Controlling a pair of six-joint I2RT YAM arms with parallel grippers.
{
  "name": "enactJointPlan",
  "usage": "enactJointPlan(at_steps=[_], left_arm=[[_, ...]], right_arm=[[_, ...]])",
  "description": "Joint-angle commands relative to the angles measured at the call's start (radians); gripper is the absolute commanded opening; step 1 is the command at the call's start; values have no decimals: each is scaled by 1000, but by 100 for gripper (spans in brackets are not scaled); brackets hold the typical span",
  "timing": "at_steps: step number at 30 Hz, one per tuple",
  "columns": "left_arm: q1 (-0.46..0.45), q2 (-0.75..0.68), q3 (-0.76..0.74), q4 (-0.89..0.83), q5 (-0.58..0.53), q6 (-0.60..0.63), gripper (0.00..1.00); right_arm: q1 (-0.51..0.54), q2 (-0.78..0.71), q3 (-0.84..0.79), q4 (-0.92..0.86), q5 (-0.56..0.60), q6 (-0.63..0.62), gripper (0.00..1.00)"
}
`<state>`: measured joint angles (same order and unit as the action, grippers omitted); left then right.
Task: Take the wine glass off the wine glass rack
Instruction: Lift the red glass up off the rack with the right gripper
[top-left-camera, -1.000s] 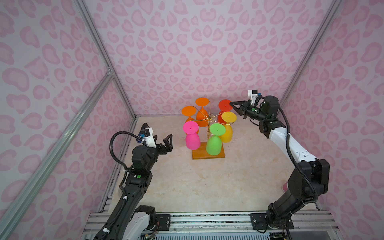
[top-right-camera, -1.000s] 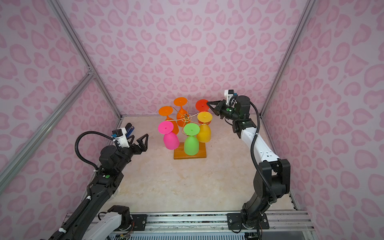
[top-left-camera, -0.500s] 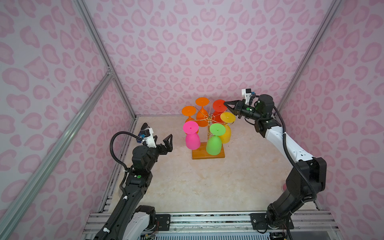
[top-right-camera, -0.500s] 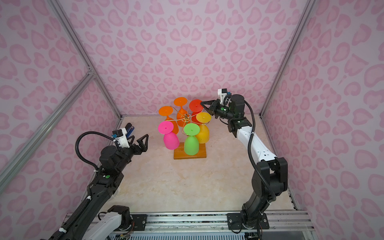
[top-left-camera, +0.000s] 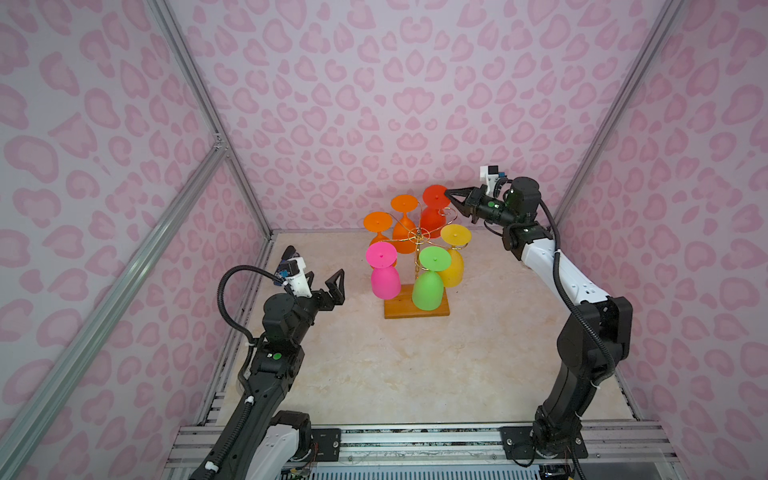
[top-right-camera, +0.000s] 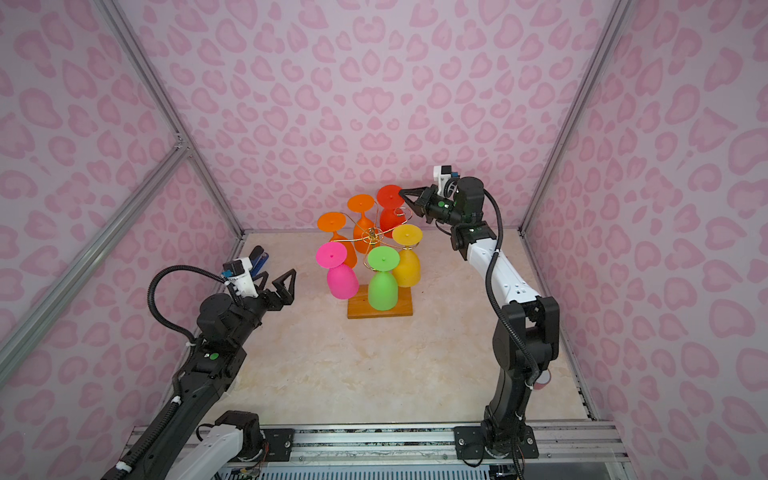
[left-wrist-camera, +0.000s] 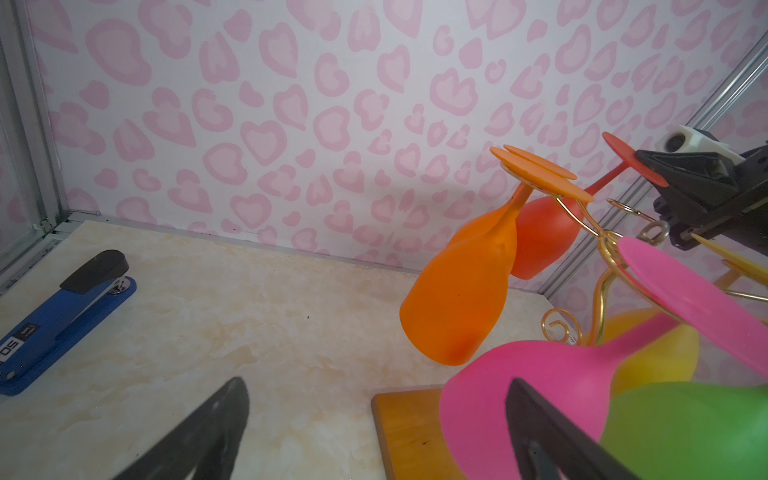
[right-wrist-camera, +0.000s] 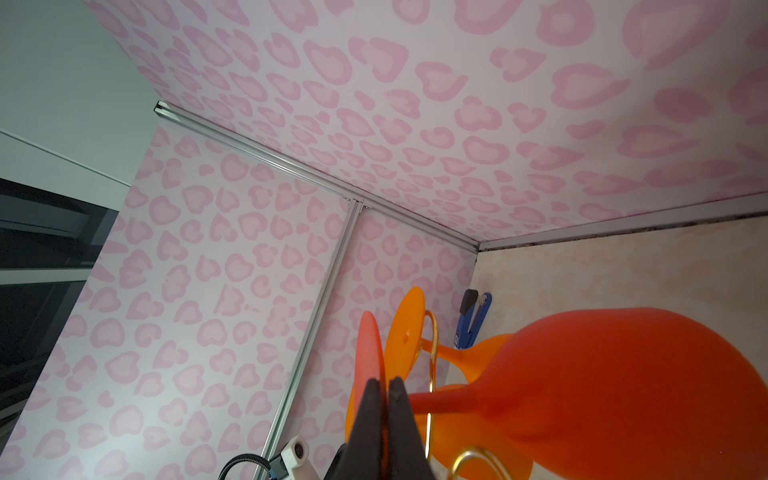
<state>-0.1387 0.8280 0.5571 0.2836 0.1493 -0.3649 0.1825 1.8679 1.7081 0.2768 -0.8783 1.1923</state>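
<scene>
The wine glass rack (top-left-camera: 417, 237) (top-right-camera: 371, 236) is a gold wire stand on a wooden base (top-left-camera: 395, 311), and coloured glasses hang from it upside down. My right gripper (top-left-camera: 446, 193) (top-right-camera: 401, 192) (right-wrist-camera: 384, 384) is shut on the edge of the round foot of the red wine glass (top-left-camera: 432, 218) (top-right-camera: 388, 210) (right-wrist-camera: 623, 374) at the back right. That glass hangs tilted, beside an empty gold curl (top-left-camera: 451, 215). My left gripper (top-left-camera: 326, 279) (top-right-camera: 279, 276) (left-wrist-camera: 376, 388) is open and empty, left of the pink glass (top-left-camera: 384, 280) (left-wrist-camera: 540, 390).
Two orange glasses (top-left-camera: 405, 235), a green one (top-left-camera: 428, 291) and a yellow one (top-left-camera: 454, 268) hang on the other arms. A blue stapler (left-wrist-camera: 62, 316) (top-right-camera: 259, 257) lies by the left wall. The back wall is close behind the rack. A small pink object (top-right-camera: 542, 379) sits by the right arm's base.
My right gripper has moved left, staying shut, and the red glass has shifted left with it. The left arm has not moved.
</scene>
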Motion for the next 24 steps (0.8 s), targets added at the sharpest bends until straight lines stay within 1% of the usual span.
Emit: enactJointPlan(at_steps=[1, 4, 7, 11, 16, 18, 21, 24], left_arm=[[1, -14, 0, 14, -1, 1, 98], [1, -31, 9, 0, -6, -3, 98], [1, -57, 19, -15, -30, -18, 98], [1, -100, 34, -15, -49, -49, 96], [1, -148, 71, 17, -12, -71, 95], [1, -143, 108, 29, 28, -77, 95], [1, -89, 196, 49, 151, -97, 95], [2, 1, 283, 133, 338, -166, 95]], right_arm=[[-25, 24, 19, 147, 6, 71, 0], [-57, 20, 17, 208, 11, 103, 0], [-99, -15, -11, 232, 19, 107, 0], [-169, -105, -91, 269, 32, 104, 0], [-254, -228, -196, 373, 29, 151, 0], [-276, -270, -256, 502, 23, 203, 0], [-279, -307, -280, 660, 12, 299, 0], [-253, -339, -273, 732, 3, 354, 0]])
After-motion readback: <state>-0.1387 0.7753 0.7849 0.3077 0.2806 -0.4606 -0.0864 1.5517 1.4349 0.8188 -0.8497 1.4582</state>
